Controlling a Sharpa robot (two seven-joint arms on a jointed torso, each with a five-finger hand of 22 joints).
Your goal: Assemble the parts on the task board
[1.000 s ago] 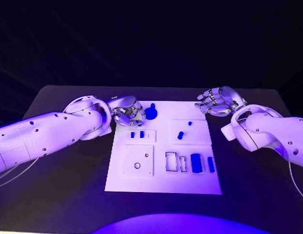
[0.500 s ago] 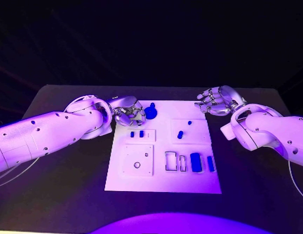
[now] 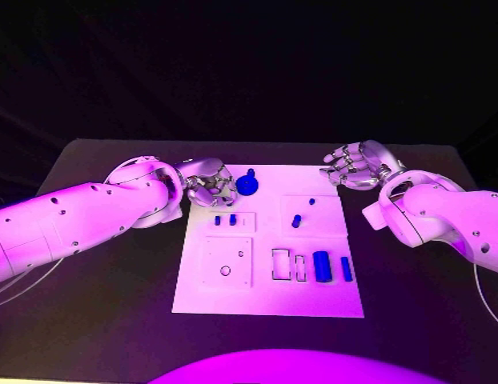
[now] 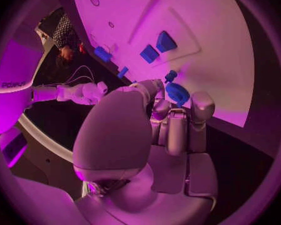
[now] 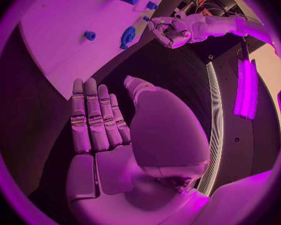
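On the white task board (image 3: 270,248), mid-frame on the black counter (image 3: 87,280), several blue parts already sit in the recessed panels: two small ones (image 3: 224,219) in the upper-left panel, two (image 3: 296,221) in the upper-right panel, and two bars (image 3: 322,266) at lower right. Beside those bars two slots look unfilled, so I judge the assembly roughly midway. The left hand (image 3: 207,183) is at the board's upper-left corner, its fingers (image 4: 178,130) hovering beside a rounded blue part (image 3: 248,184). The right hand (image 3: 359,166) hovers off the upper-right corner, fingers released, holding nothing. Dark counter lies open on both sides and along the near edge.
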